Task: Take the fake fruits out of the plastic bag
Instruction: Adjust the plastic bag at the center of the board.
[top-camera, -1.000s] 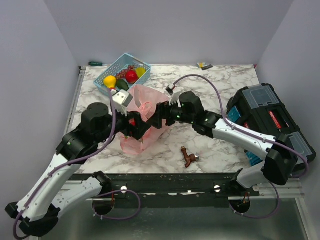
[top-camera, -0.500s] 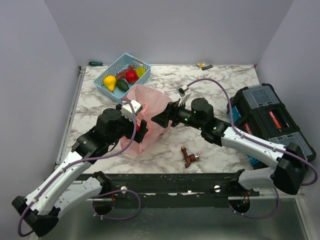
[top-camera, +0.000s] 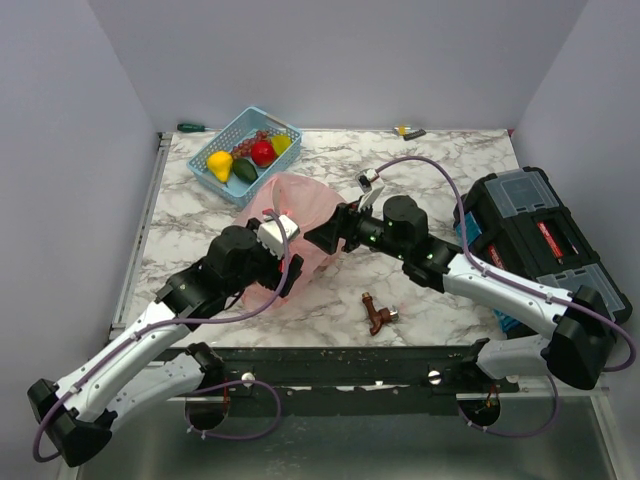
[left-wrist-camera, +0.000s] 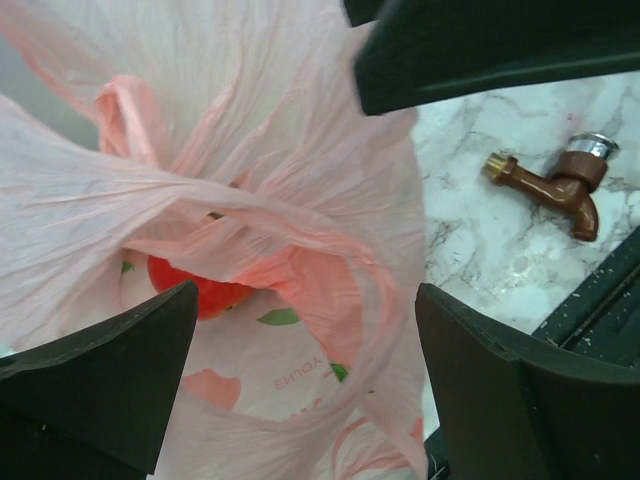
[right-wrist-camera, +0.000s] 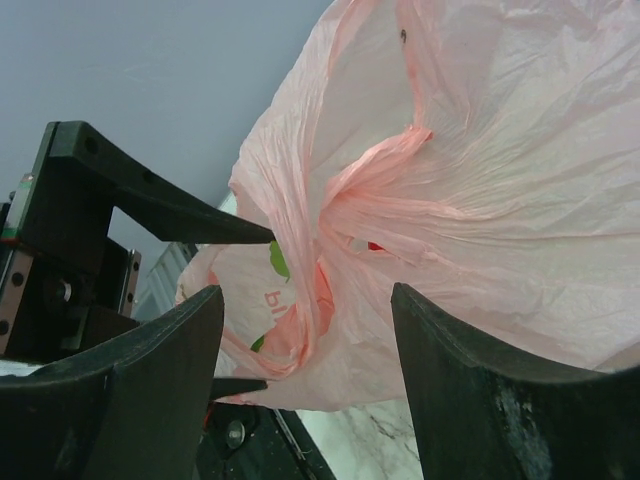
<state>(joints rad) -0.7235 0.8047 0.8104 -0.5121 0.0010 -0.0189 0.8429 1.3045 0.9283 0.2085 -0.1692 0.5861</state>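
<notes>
Presently: crinkly translucent pink plastic bag (top-camera: 300, 212), centre of the overhead frame on the white marble bench (top-camera: 440, 160); one glossy red toy fruit (left-wrist-camera: 195, 292) visible inside. Jaws apart on left pincer (top-camera: 289, 272) and right pincer (top-camera: 318, 238), each straddling bag folds.

The crinkly, translucent pink plastic bag (top-camera: 300, 200) slumps at mid-table with its mouth bunched. A red fake fruit (left-wrist-camera: 195, 292) shows inside it. A yellow fruit (top-camera: 219, 162), a dark green fruit (top-camera: 245, 170), a red fruit (top-camera: 263, 152) and a yellow-green fruit (top-camera: 282, 144) lie in the light blue basket (top-camera: 222, 136) at the far left.
</notes>
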